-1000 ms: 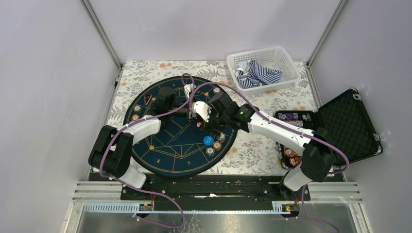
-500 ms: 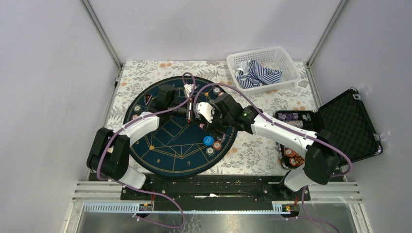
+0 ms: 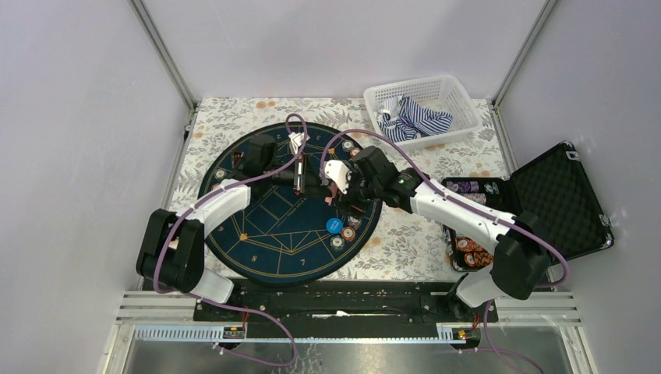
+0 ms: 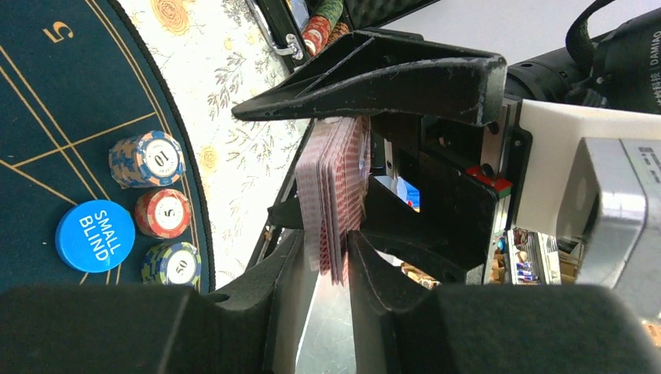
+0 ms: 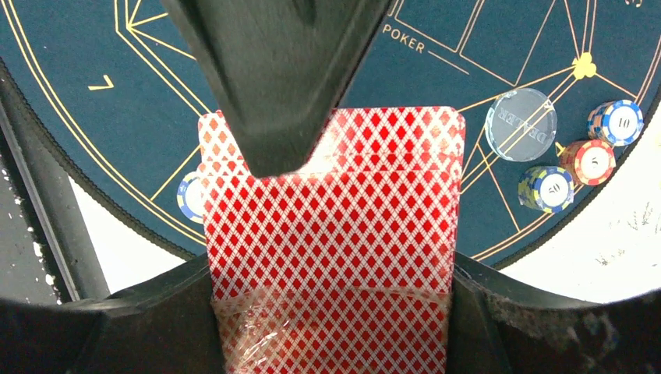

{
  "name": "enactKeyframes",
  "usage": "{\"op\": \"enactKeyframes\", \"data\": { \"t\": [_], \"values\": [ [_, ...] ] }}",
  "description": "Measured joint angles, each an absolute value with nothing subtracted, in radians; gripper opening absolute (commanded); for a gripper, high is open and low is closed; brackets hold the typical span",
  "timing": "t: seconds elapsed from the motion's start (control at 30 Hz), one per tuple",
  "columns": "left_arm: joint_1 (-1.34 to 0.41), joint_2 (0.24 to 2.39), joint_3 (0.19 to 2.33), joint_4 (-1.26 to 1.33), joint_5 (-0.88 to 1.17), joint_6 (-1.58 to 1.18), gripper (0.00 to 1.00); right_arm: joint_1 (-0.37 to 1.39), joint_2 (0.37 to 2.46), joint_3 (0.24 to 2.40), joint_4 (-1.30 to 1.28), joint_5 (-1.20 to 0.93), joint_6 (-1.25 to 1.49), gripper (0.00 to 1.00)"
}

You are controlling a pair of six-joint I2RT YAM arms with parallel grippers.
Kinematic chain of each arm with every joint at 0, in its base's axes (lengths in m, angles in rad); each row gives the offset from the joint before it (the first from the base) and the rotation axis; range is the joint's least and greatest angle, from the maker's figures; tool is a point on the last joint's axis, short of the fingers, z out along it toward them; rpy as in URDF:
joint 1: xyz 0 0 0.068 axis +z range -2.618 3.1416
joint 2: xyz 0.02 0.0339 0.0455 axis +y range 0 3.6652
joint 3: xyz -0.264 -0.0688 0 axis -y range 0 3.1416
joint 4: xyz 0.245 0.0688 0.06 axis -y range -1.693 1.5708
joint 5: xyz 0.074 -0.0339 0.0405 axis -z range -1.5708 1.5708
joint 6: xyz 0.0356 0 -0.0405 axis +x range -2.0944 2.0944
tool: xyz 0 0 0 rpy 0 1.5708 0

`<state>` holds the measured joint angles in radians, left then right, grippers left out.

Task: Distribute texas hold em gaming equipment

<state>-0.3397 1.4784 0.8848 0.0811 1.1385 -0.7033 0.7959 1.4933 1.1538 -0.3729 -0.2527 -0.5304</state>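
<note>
Over the round navy gold-lined mat (image 3: 269, 234), a little toward 1 o'clock from its centre, the two arms meet nose to nose. The right gripper (image 5: 334, 280) has its jaws clamped across the width of a deck of red diamond-backed playing cards (image 5: 335, 202), holding it clear of the mat. The left gripper (image 4: 327, 243) faces it from the 9 o'clock side. Its two black fingers (image 4: 281, 273) straddle the thickness of the deck at one end. They sit tight against the cards, but I cannot tell whether they are actually pinching any.

At 4 o'clock on the mat lies a flat blue plastic disc (image 4: 95, 236) marked SMALL BLIND, with three short stacks of round poker chips (image 4: 146, 158) just beside it at the rim. The right wrist view shows a translucent grey DEALER disc (image 5: 521, 125) with three more chip stacks (image 5: 588, 161) next to it.

An open black foam-lined case (image 3: 557, 199) sits off the mat at 3 o'clock with chips racked inside. A white plastic basket (image 3: 466, 109) of striped cloth is at 1 o'clock.
</note>
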Motion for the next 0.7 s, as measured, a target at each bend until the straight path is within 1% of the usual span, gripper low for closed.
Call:
{"op": "enactKeyframes", "data": {
  "t": [0.17, 0.33, 0.4, 0.43, 0.53, 0.57, 0.6, 0.7],
  "values": [
    [-0.319, 1.474, 0.885, 0.066, 1.146, -0.697, 0.24, 0.781, 1.477, 1.139, -0.376, -0.257, -0.541, 0.13],
    [-0.303, 1.474, 0.884, 0.050, 1.147, -0.689, 0.15, 0.774, 1.473, 1.126, -0.376, -0.257, -0.545, 0.11],
    [-0.302, 1.473, 0.884, 0.048, 1.147, -0.687, 0.14, 0.773, 1.473, 1.123, -0.376, -0.257, -0.547, 0.10],
    [-0.302, 1.473, 0.884, 0.047, 1.147, -0.687, 0.17, 0.773, 1.473, 1.122, -0.376, -0.257, -0.548, 0.09],
    [-0.302, 1.468, 0.881, 0.056, 1.151, -0.689, 0.33, 0.772, 1.472, 1.119, -0.374, -0.258, -0.549, 0.04],
    [-0.301, 1.465, 0.878, 0.066, 1.155, -0.692, 0.37, 0.772, 1.472, 1.118, -0.372, -0.259, -0.549, 0.04],
    [-0.301, 1.461, 0.872, 0.080, 1.156, -0.705, 0.39, 0.771, 1.472, 1.114, -0.368, -0.266, -0.549, 0.04],
    [-0.300, 1.453, 0.865, 0.107, 1.157, -0.722, 0.40, 0.771, 1.472, 1.110, -0.357, -0.281, -0.549, 0.04]
  ]
}}
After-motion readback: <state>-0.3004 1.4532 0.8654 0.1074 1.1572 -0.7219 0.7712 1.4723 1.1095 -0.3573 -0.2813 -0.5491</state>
